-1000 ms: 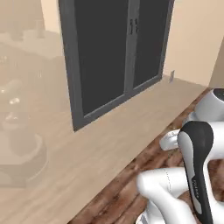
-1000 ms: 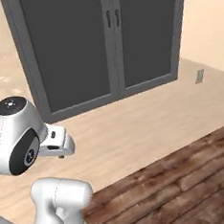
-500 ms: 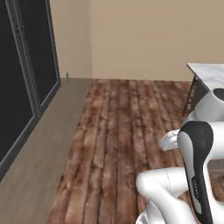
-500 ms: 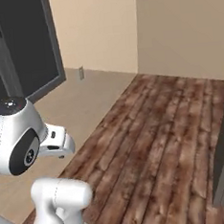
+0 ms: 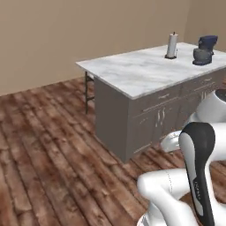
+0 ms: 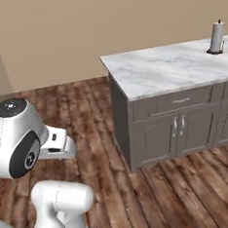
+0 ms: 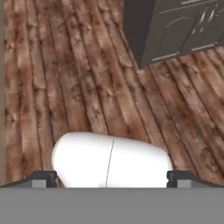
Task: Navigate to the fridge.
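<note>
Ahead, a marble-topped table [image 5: 132, 73] carries a paper-towel roll [image 5: 171, 45] and a dark stand mixer [image 5: 204, 50]; wooden floor [image 5: 39, 145] is seen below. The pincer [image 7: 112, 178] tips are held apart.

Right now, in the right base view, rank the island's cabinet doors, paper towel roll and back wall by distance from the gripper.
1. Cabinet doors, island's near face, closest to the gripper.
2. Paper towel roll, countertop's far right.
3. Back wall, behind the island.
</note>
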